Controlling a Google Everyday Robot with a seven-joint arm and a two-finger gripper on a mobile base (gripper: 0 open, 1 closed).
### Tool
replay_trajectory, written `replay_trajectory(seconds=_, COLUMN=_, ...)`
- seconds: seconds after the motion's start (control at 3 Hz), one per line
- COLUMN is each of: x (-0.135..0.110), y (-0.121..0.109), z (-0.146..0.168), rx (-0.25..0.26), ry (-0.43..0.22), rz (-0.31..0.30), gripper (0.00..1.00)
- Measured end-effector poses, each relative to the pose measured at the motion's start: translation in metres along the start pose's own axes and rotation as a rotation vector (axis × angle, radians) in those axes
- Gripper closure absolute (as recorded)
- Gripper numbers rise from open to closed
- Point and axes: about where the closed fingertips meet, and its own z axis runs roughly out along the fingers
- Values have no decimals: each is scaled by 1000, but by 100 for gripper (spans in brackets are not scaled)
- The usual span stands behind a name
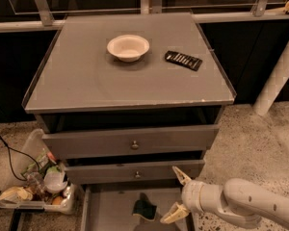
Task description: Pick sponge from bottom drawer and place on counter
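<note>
The sponge (144,209), dark green over a pale yellow edge, lies in the open bottom drawer (111,211) at the foot of the cabinet. My gripper (177,195) comes in from the right on a white arm and sits just right of the sponge, a little above the drawer floor. Its two pale fingers (181,174) are spread wide apart and hold nothing. The grey counter (86,81) spans the top of the cabinet.
A white bowl (128,47) and a flat black ridged object (183,60) sit on the counter. Two knobbed grey drawers (135,143) jut out above the bottom drawer. A tray of clutter (36,189) stands on the floor at left. A white post (279,76) stands at right.
</note>
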Motion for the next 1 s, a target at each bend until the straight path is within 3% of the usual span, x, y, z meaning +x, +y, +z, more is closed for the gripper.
replay_trajectory(seconds=0.33, x=0, y=0, z=0, rx=0, ry=0, rz=0, gripper=0)
replay_trajectory(seconds=0.67, x=-8, y=10, z=7, rx=-30, ry=-2, rz=-53, gripper=0)
replay_trajectory(seconds=1.0, x=9, y=24, z=21, rx=-57, ry=3, rz=-94, gripper=0)
